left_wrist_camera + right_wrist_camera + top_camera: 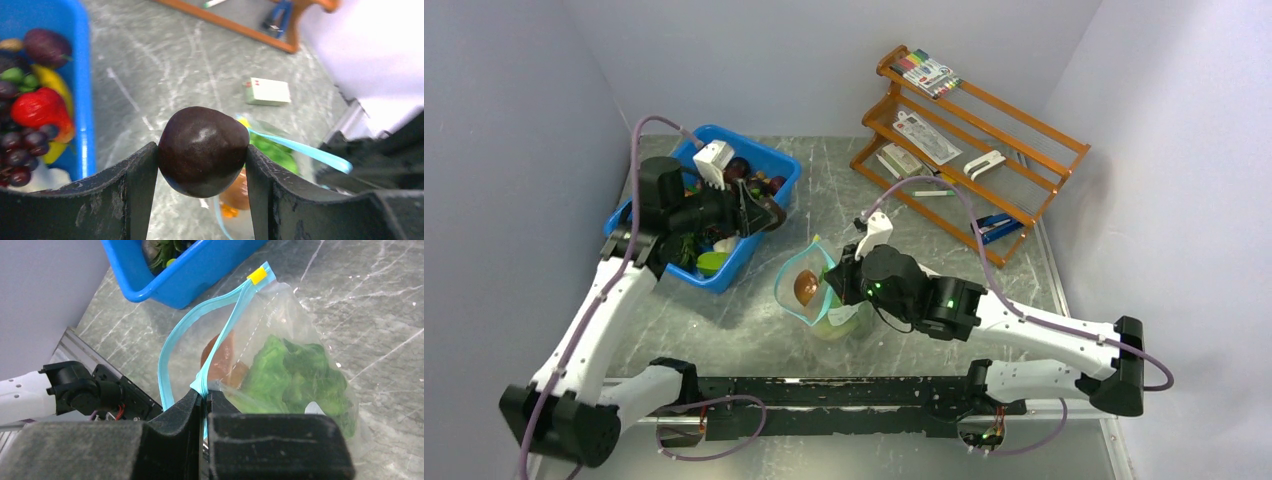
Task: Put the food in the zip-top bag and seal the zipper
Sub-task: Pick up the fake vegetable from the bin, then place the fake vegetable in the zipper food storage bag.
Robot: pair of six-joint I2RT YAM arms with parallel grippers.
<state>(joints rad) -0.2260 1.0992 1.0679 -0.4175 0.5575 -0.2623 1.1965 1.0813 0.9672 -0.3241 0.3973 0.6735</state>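
Though overhead hides it, wrist cam shows my left pincer [201, 155] gripping a glossy dark round fruit [200, 135]; right pincer [204, 395] pinches the teal zipper strip [163, 360] of the clear plastic bag [300, 305].

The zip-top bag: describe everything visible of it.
The zip-top bag is clear, thin, crinkled plastic, edged by a teal-blue zipper with a yellow slider at one end. Its mouth gapes open in a loop. It hangs over the grey table, its rim pinched by the right gripper, shut on the zipper. Inside lie green lettuce and a brown-orange piece. A blue bin stands nearby.
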